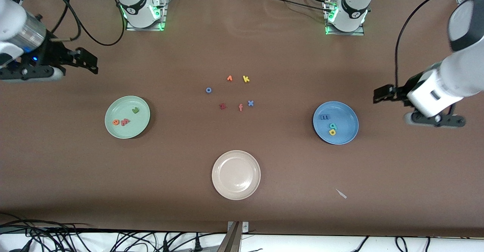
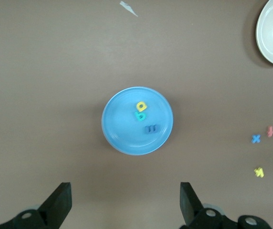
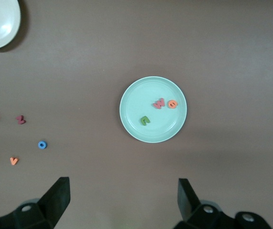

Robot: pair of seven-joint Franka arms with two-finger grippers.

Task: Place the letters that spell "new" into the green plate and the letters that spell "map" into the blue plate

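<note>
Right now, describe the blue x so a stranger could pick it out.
Start at the loose letters mid-table between the green plate and blue plate. The blue x lies beside the pink f, toward the blue plate. The only other blue piece there is a ring-shaped o.

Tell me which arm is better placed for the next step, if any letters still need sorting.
Neither. The green plate holds n, e and w; the blue plate holds m, a and p. The left gripper and right gripper are open, at their own table ends.

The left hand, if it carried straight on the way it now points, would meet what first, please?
Probably the blue plate: the open left hand frames it dead ahead with only bare table between, though how high it hangs is unclear.
</note>
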